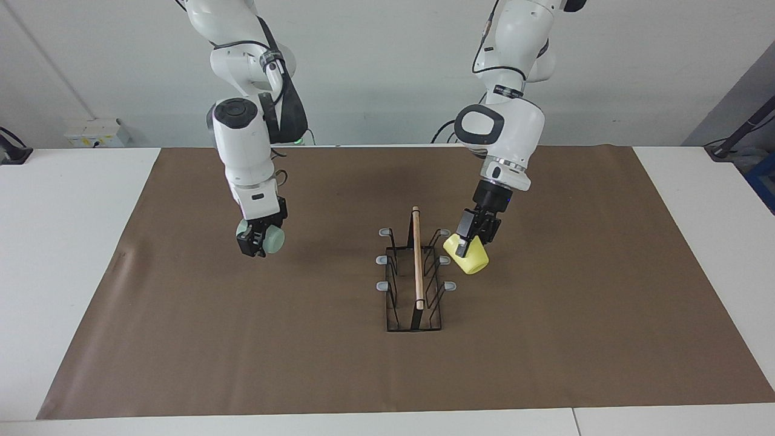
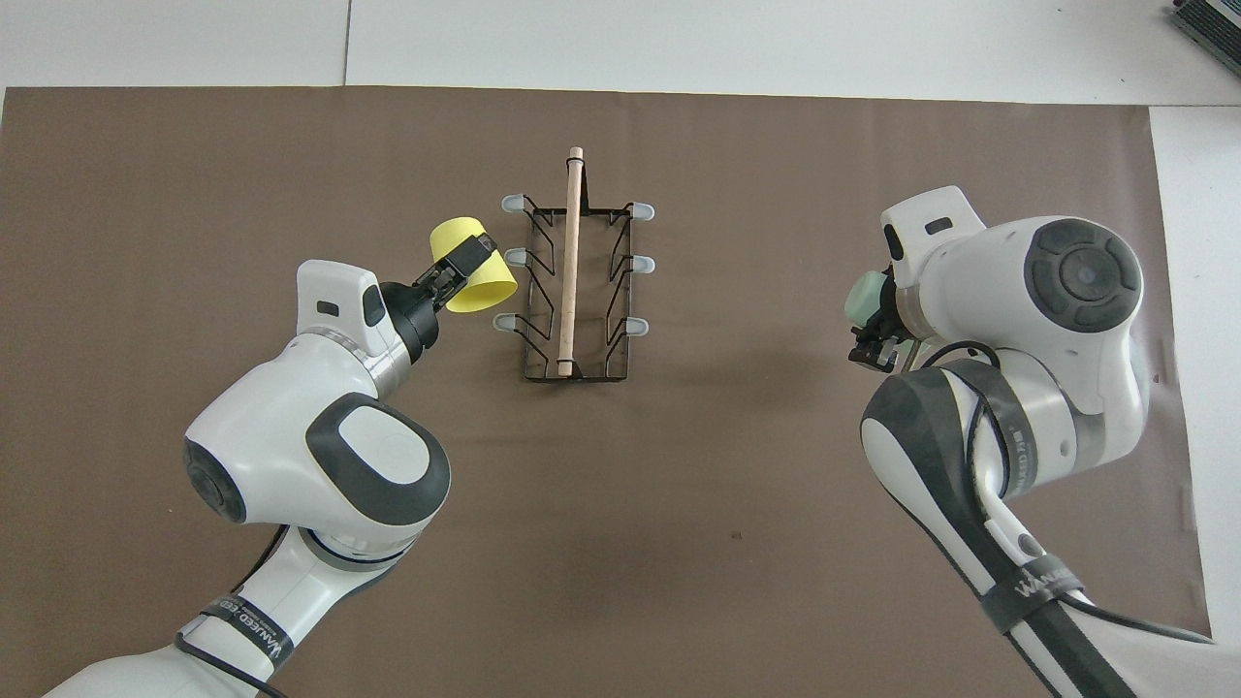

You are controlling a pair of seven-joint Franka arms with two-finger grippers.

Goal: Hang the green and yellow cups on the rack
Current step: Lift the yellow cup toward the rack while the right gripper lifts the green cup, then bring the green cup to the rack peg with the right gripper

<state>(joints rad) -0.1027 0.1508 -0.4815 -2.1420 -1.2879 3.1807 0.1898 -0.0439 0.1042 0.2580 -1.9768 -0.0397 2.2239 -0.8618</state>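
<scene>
The left gripper (image 1: 475, 240) is clamped on the bright yellow tapered plastic cup (image 1: 467, 257), its fingers on opposite sides of the cup's outside. This cup is tilted in the air, just beside the rack's prongs on the side toward the left arm's end of the table, close to the middle prong there; whether it touches a prong cannot be told. In the overhead view the same yellow cup (image 2: 473, 264) is held tilted next to the middle grey tip.

The right gripper (image 1: 257, 242) is closed on the pale mint green plastic cup (image 1: 273, 238) and holds it in the air over the brown paper table cover (image 1: 242, 339), well apart from the rack, toward the right arm's end of the table.

The black thin-wire rack (image 1: 415, 284) with a light wooden rod (image 1: 417, 260) along its top stands on the brown cover between both arms. All six grey-tipped prongs carry no cup.
</scene>
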